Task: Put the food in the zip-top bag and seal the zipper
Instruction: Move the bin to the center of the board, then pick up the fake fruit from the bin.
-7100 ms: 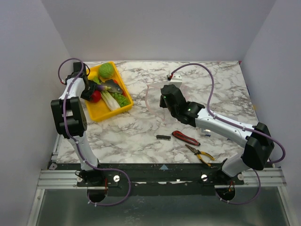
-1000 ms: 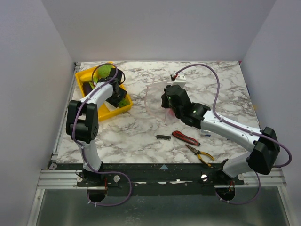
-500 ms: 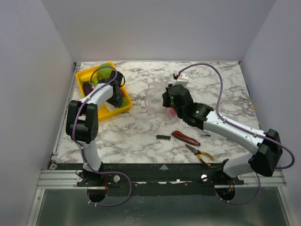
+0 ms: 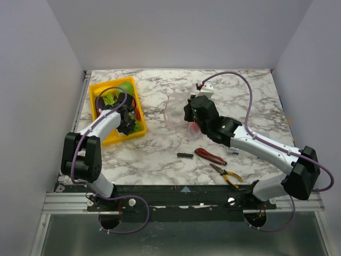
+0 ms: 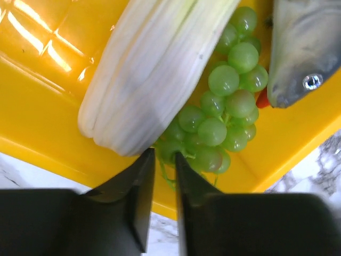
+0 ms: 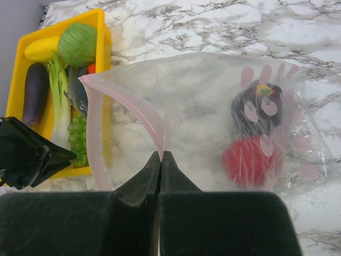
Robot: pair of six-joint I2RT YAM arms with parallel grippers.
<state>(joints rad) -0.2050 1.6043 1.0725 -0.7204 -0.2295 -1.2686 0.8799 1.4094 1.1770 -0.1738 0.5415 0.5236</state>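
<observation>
Marble table point(image 4: 160, 144) seen from above, with close views from each wrist.

The right gripper point(image 6: 161, 156) is clenched on the mouth edge of the zip-top bag point(image 6: 202, 106), which lies near the middle of the table. The pinkish zipper point(image 6: 128, 98) curves up from the pinched spot, and the mouth gapes towards the yellow tray point(image 4: 95, 87). Two toys lie inside the bag at its far end: a red toy point(image 6: 249, 161) and a dark purple toy point(image 6: 256, 109). Both are blurred by the film and by pink marks printed on it. From above the bag is barely separable from the marble, and the right arm covers part of it.

The left gripper point(image 5: 162, 157) is down in the tray, at the near edge of a grape bunch point(image 5: 224, 117) beside the leek point(image 5: 154, 64). Its jaws stand almost together, with a thin green stem in the gap. Whether they actually pinch it cannot be told. The leek and a grey piece point(image 5: 303, 48) are cut off by the frame.

Also in the tray are a green round toy point(image 6: 77, 45), a yellow piece point(image 6: 40, 49) and an aubergine point(image 6: 36, 93).

Near the front of the table lie a red-handled tool point(image 4: 209, 156), pliers point(image 4: 226, 175) and a small black object point(image 4: 185, 155) that is too small to identify.
</observation>
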